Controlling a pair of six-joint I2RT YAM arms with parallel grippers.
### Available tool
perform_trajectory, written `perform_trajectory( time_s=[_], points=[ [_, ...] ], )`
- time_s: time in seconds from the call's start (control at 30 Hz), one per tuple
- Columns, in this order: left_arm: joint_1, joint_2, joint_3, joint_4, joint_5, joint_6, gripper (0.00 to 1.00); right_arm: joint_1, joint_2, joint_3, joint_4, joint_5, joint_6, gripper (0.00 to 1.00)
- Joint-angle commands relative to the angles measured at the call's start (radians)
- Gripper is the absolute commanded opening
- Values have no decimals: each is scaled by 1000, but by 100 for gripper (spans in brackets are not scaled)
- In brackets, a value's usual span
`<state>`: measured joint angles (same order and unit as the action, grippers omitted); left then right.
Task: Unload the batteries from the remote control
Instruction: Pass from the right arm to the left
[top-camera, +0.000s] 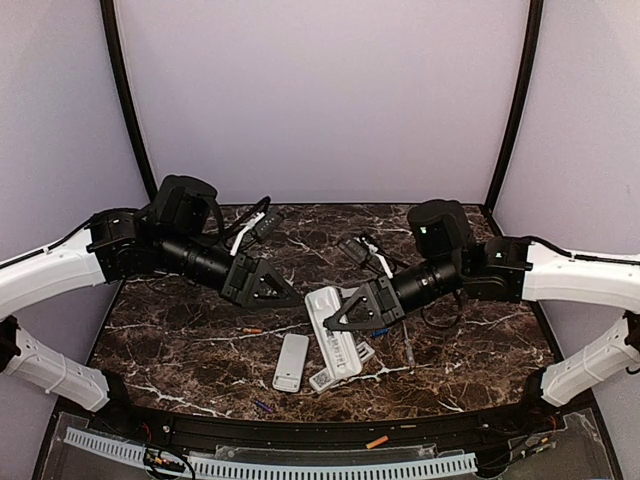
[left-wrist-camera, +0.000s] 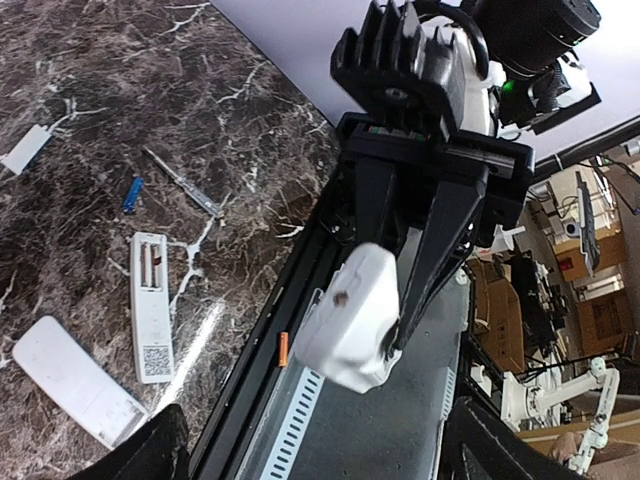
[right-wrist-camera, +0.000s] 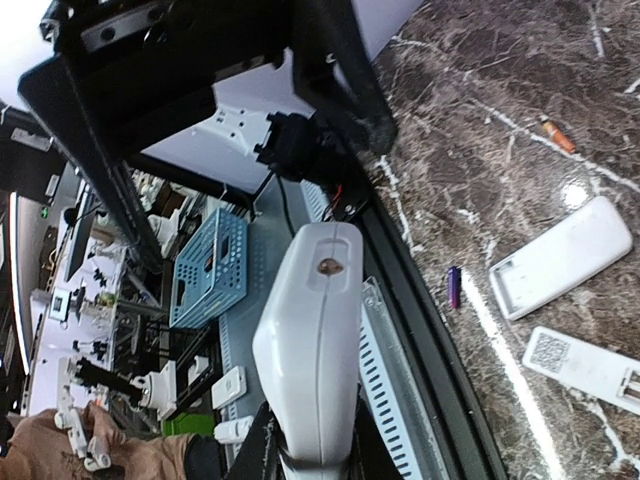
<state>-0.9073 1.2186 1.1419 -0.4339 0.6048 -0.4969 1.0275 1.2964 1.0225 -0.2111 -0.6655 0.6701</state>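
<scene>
My right gripper (top-camera: 347, 312) is shut on a white remote control (top-camera: 336, 345) and holds it tilted above the table; the remote shows end-on between its fingers in the right wrist view (right-wrist-camera: 312, 340). My left gripper (top-camera: 283, 292) is open and empty, just left of the remote's far end; the left wrist view shows the remote (left-wrist-camera: 350, 320) ahead, in the right gripper's fingers. Loose batteries lie about: orange (top-camera: 252, 329), blue (top-camera: 380, 331), purple (top-camera: 262, 405), and an orange one (top-camera: 377, 441) on the front rail.
A closed white remote (top-camera: 291, 361) and an open one with a QR label (top-camera: 328, 379) lie on the marble table (top-camera: 180, 340). A thin tool (top-camera: 407, 346) lies to the right. A small white cover (left-wrist-camera: 25, 150) lies further off.
</scene>
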Motion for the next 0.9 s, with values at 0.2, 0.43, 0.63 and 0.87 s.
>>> perform_trajectory(
  time_s=[0.2,0.43,0.63,0.87],
  points=[
    [-97,52,-11,174,187,-16,68,54,18,24,61,-153,-6,0],
    [-102,44,-40,186,187,-27,54,54,29,31,75,-182,-11,0],
    [-105,52,-51,228,200,-51,48,56,33,35,80,-201,-10,0],
    [-110,79,-58,253,213,-69,39,59,48,39,100,-216,0,0]
  ],
)
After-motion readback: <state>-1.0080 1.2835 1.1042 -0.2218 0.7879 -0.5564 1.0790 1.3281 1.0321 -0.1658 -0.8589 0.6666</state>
